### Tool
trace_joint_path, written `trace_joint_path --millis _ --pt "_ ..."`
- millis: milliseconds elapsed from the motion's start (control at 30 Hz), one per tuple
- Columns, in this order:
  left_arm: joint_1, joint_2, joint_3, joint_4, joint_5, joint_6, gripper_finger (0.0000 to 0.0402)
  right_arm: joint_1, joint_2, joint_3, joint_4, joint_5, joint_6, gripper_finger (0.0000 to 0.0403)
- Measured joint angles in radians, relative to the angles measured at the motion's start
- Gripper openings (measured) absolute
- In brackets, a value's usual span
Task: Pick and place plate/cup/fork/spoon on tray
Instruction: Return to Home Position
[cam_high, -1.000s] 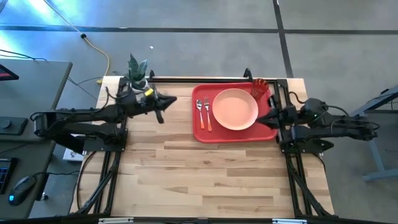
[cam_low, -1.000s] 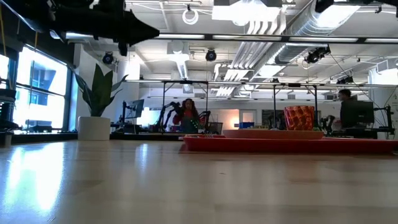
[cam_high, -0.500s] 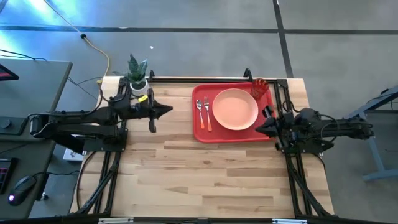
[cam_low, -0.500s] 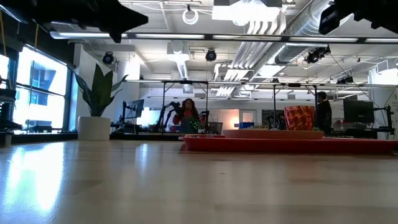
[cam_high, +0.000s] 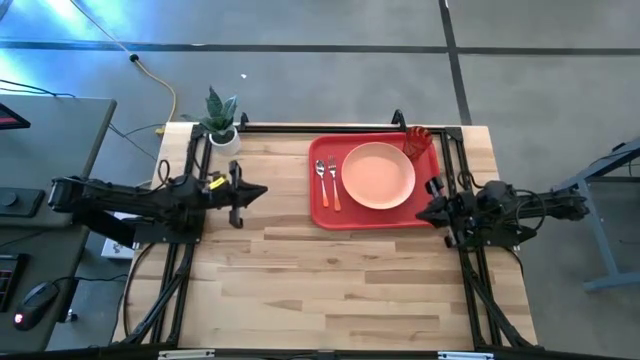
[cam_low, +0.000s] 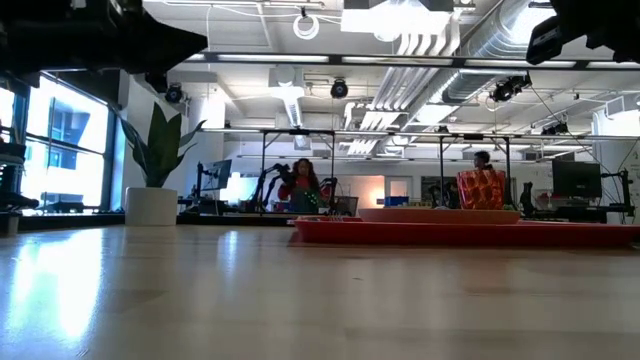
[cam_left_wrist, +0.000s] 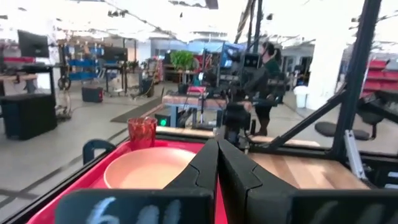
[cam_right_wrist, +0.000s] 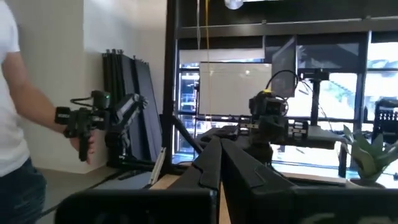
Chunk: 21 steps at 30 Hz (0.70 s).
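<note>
Red tray (cam_high: 322, 213) already carrying plate (cam_high: 378, 175), cup (cam_high: 417, 143), fork (cam_high: 333, 184) and spoon (cam_high: 322, 180). Probably stiff, light plastic; plate best taken by its rim, cutlery by the orange handles. Left gripper (cam_left_wrist: 217, 163) and right gripper (cam_right_wrist: 220, 163) both closed and empty, left one off the tray's left side, right one above its front right corner.

From the low view I get only the tray (cam_low: 470, 232) rim edge-on; fork and spoon hidden behind it, plate (cam_low: 440, 214) a thin sliver. Left wrist view: my own left gripper (cam_left_wrist: 217, 163) fingers cover the plate's (cam_left_wrist: 149, 167) near side. Overhead, fork (cam_high: 332, 183) tines too small to make out.
</note>
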Motion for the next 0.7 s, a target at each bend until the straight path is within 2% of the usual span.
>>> trace_joint_path --millis 167,367,533,700 --pt "-0.001 -0.116 -0.057 -0.026 0.052 -0.033 0.0 -0.011 -0.019 -0.008 -0.014 0.056 -0.129 0.0" --pt "0.005 -0.294 -0.118 -0.046 0.057 -0.045 0.0 -0.019 -0.02 -0.008 -0.051 -0.03 -0.041 0.0" --pt "0.009 -0.394 -0.118 -0.233 0.055 -0.068 0.0 -0.02 -0.02 -0.008 -0.108 0.056 -0.078 0.0" --pt "0.007 -0.433 -0.118 -0.334 0.068 -0.069 0.0 -0.02 -0.021 -0.069 -0.045 -0.01 -0.088 0.0"
